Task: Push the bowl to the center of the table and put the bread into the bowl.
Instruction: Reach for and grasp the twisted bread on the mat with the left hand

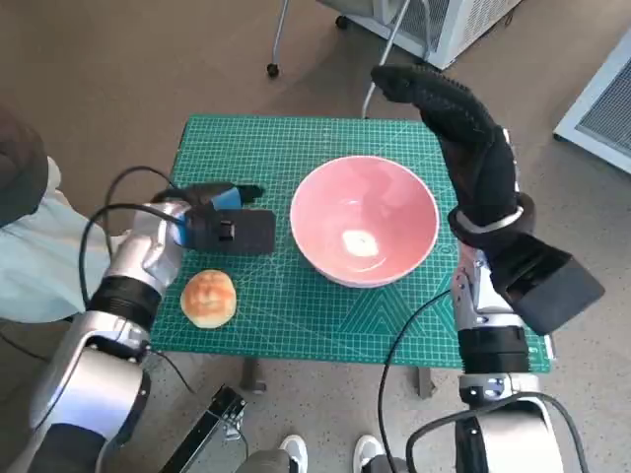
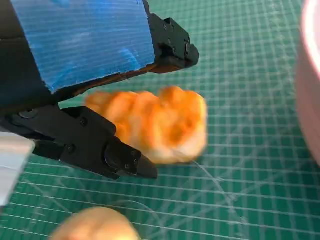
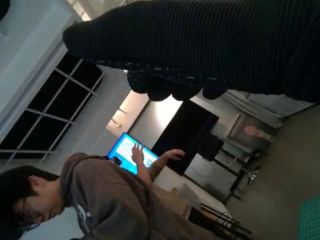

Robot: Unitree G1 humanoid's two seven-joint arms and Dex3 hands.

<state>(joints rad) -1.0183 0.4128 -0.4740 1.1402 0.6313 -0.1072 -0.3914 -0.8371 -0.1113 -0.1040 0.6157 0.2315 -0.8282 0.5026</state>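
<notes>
No writing readable; left hand (image 2: 100, 100) is open at bread (image 2: 160, 125).

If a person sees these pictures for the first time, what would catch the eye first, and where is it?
The big pink bowl draws the eye first, standing near the middle of the green cutting mat. Next comes the gloved right hand, raised beyond the bowl's right side and holding nothing. In the left wrist view, the blue-taped left hand is open at an orange piece of bread on the mat, while a round bun lies near the mat's front left edge.
</notes>
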